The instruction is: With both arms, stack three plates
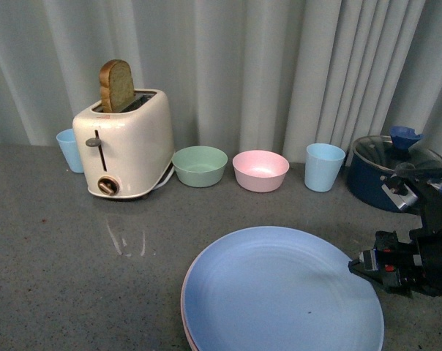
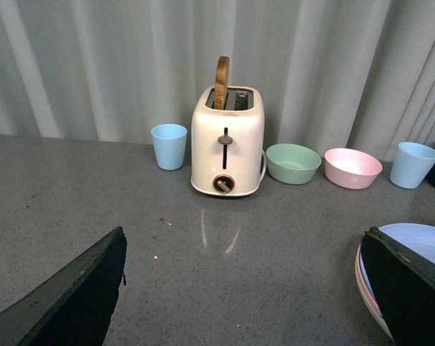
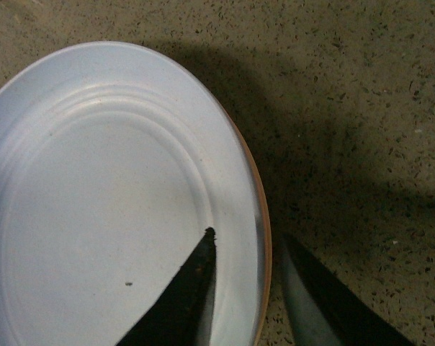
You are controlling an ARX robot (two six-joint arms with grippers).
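Blue plate is seen topmost on the stack, pink rim beneath, at worktop 6 o'clock. R gripper fingers are spread astride its 3 o'clock rim, prob. releasing/aligning. L gripper is parked wide apart, w/ nothing held.

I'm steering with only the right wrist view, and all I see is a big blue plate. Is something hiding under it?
Observer: Yes. The left wrist view shows a pink plate's rim peeking out under the blue plate.
Operator: Is there any food around?
Observer: A slice of toast sticks up from a cream toaster at the back.
Operator: What's my other hand doing?
Observer: The left gripper is open with nothing between its fingers.
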